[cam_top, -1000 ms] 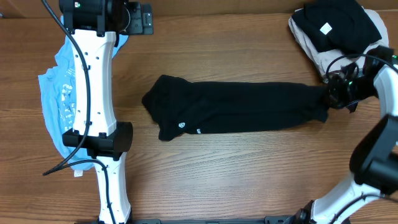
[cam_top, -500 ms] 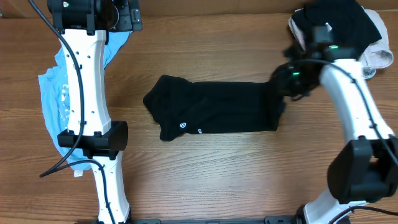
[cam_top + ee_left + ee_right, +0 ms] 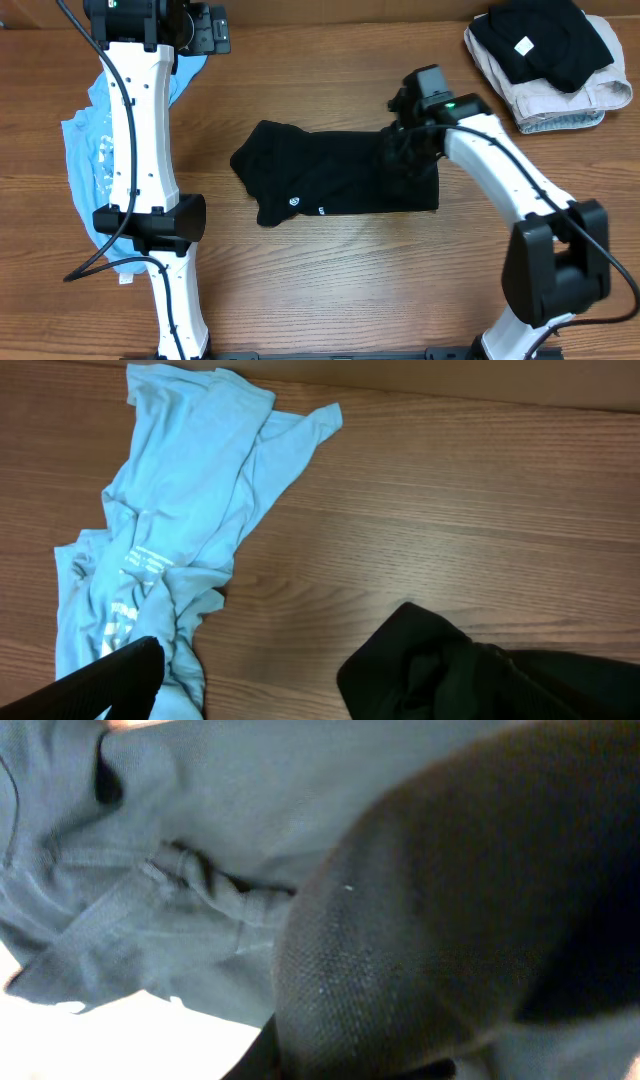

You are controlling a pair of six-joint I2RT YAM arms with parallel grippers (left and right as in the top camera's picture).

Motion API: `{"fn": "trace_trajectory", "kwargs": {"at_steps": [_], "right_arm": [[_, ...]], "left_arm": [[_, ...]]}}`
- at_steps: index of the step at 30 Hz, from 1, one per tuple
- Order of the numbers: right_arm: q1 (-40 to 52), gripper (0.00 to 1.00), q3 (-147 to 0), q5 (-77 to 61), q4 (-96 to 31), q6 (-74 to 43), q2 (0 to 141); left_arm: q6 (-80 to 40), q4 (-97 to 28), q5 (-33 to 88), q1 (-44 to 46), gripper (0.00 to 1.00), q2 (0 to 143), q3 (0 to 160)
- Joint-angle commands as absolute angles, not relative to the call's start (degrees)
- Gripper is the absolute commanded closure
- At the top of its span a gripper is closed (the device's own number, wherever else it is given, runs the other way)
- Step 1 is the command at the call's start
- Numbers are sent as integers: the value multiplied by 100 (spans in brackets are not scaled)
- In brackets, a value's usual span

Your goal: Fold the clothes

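At table centre, right gripper pinches black shirt's folded-over right end; left gripper, near light-blue tee, open.

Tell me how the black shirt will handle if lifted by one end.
Probably floppy: the black shirt lies flat with its right end folded over itself, so it should drape and sag. Likely light, sliding readily on the smooth wooden table.

readable text: none | black shirt logo: too small
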State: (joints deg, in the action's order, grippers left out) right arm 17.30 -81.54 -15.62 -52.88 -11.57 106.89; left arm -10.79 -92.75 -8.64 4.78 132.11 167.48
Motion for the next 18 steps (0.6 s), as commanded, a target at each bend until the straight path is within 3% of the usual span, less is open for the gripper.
{"fn": "trace_trajectory", "kwargs": {"at_steps": [1,5,14,18], "right_arm": [[2045,59,-8121,-1570,-5030,-1208,10763],[2209,35,-8149,-1890,-4915,-1208,10761],[2029,17,-8938,-2128,-5964,-1208,10521],[1756,0,-9194,-2128,-6392,-1210,10309]], "left_arm": [[-1184,-9247,-899,484,0,13190,16724],[-1184,-9282,-893,475,0,13190,16724],[-869,-9470,-499,478,0,13190,16492],[-222,-9568,274,478,0,13190,15845]]}}
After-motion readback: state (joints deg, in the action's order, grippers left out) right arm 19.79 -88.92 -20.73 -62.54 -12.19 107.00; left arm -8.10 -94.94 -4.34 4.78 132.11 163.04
